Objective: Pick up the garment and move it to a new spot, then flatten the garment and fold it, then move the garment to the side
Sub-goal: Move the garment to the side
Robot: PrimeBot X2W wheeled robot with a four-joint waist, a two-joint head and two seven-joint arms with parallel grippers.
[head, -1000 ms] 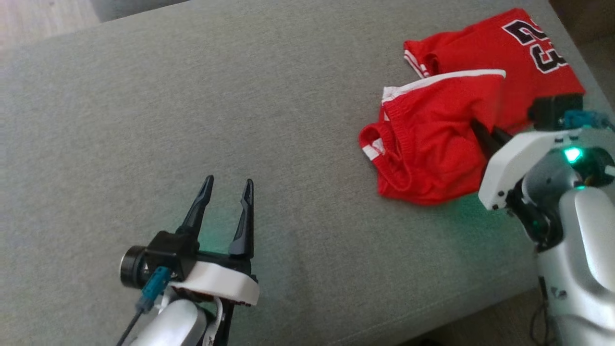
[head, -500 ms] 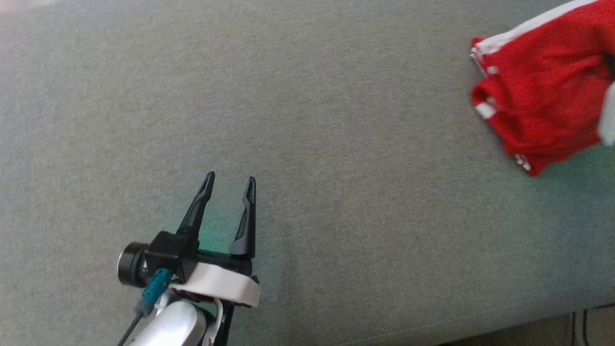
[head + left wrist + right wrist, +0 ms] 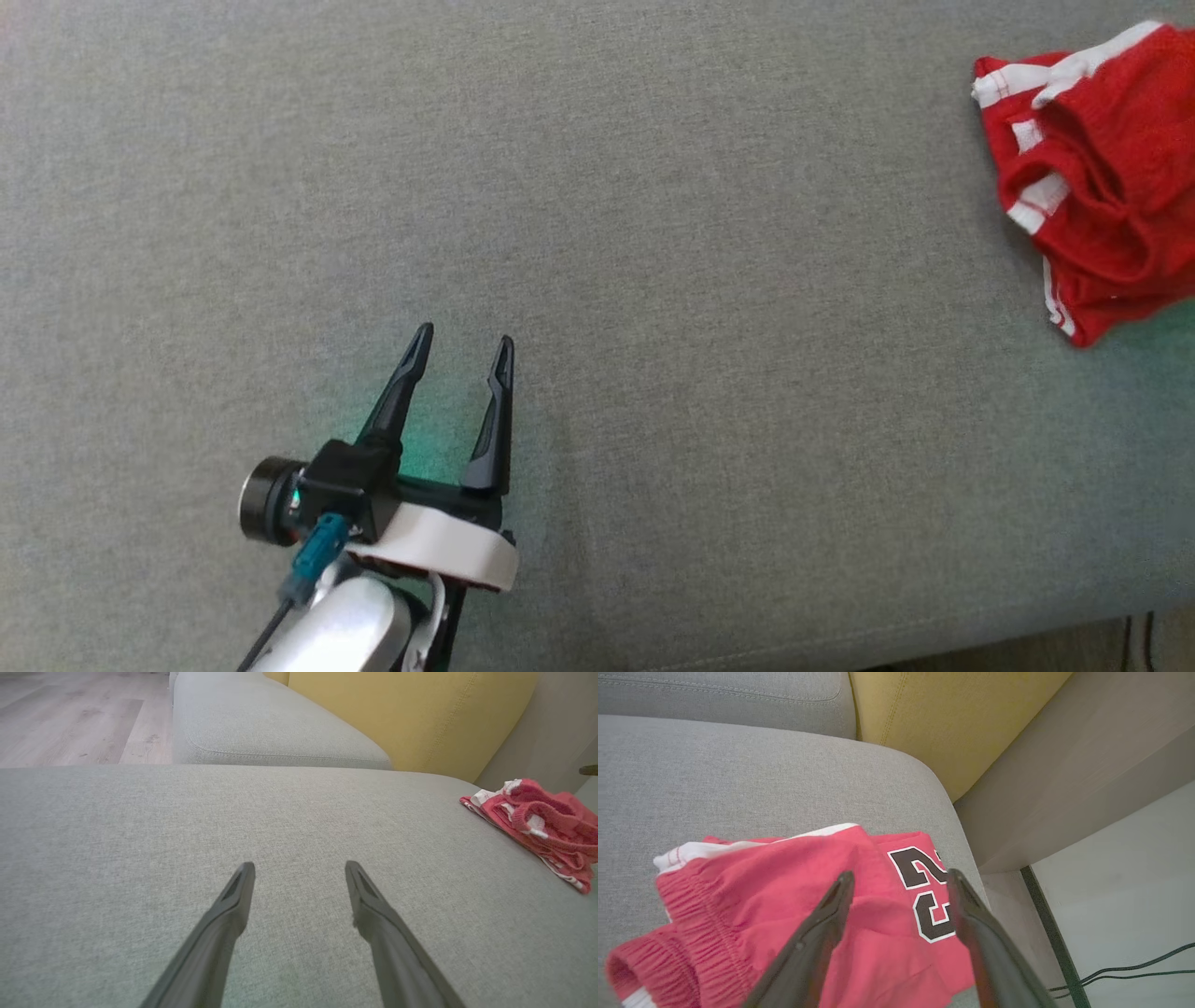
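Right gripper over crumpled red garment

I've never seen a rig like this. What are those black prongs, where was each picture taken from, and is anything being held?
This is a two-armed robot working at a grey sofa seat. The black prongs are its grippers, pincers with two fingers each. The head view looks down from a camera on the robot's head. There the left gripper hovers open over bare fabric, and a crumpled red garment with white trim lies at the far right. The left wrist view looks along that gripper's own fingers. The right wrist view looks along the right gripper, whose fingers are apart over the garment. Neither gripper holds anything. A yellow cushion stands behind the seat.
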